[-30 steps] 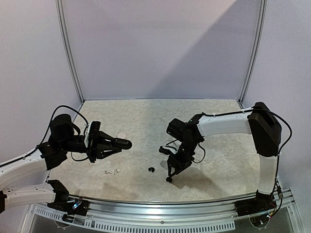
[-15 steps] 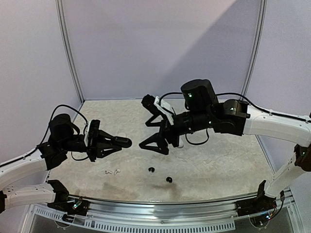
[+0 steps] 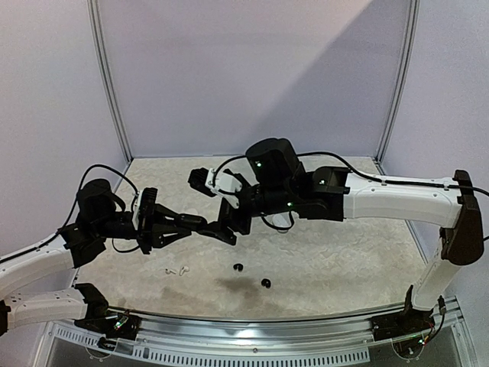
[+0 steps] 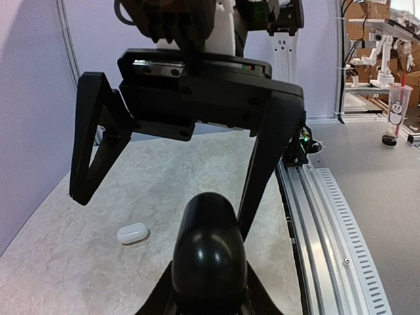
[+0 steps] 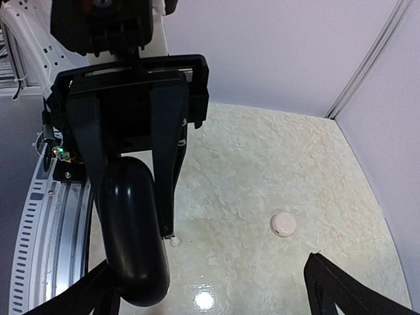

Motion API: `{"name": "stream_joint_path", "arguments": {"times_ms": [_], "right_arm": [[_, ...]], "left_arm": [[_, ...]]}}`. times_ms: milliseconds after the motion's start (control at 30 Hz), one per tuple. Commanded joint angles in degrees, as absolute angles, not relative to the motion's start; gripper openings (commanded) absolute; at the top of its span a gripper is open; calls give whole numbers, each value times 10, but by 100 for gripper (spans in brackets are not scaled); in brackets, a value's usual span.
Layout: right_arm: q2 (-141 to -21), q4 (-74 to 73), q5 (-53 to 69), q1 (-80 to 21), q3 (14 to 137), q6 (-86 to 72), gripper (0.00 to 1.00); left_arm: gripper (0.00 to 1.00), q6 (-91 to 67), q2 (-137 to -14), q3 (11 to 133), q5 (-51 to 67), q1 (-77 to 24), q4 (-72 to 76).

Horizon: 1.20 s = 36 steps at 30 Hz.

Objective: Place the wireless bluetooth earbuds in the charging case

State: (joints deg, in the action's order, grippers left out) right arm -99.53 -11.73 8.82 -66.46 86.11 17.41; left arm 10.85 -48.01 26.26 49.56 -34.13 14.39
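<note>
My left gripper [image 3: 183,225] is shut on a glossy black pebble-shaped charging case [image 3: 197,224] and holds it above the table; the case is closed. It stands in the lower middle of the left wrist view [image 4: 209,252] and shows in the right wrist view [image 5: 134,236]. My right gripper [image 3: 211,206] is wide open, facing the left one, and the case's tip lies between its fingers, close to one of them. Two black earbuds [image 3: 238,267] [image 3: 265,283] lie on the table near the front. Two white earbuds [image 3: 175,270] lie below the left gripper; one shows in the right wrist view [image 5: 174,241].
A white case [image 4: 133,233] lies on the marbled table [image 3: 344,260]. A round pale pink case [image 5: 283,224] lies further back. The metal rail [image 3: 252,325] runs along the near edge. White walls and posts close the back and sides.
My right arm has risen from the table front, leaving a black earbud there, and swung left. Its open gripper has come up to the black case. The left gripper has stayed still.
</note>
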Motion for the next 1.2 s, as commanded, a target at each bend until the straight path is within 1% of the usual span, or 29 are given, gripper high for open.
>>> {"name": "stream_joint_path", "arguments": {"times_ms": [0,367,1167], "right_arm": [[-1010,-109,48,-671,897,186,98],[-1012,-127,42,-648,921,146,98],[-988,-106,72,-636,919,93,96]], "left_arm": [[0,120,-481,260,505,-350,148],[0,225,-476,272,517,-351,69],[0,241,-474,272,521,-353,30]]}}
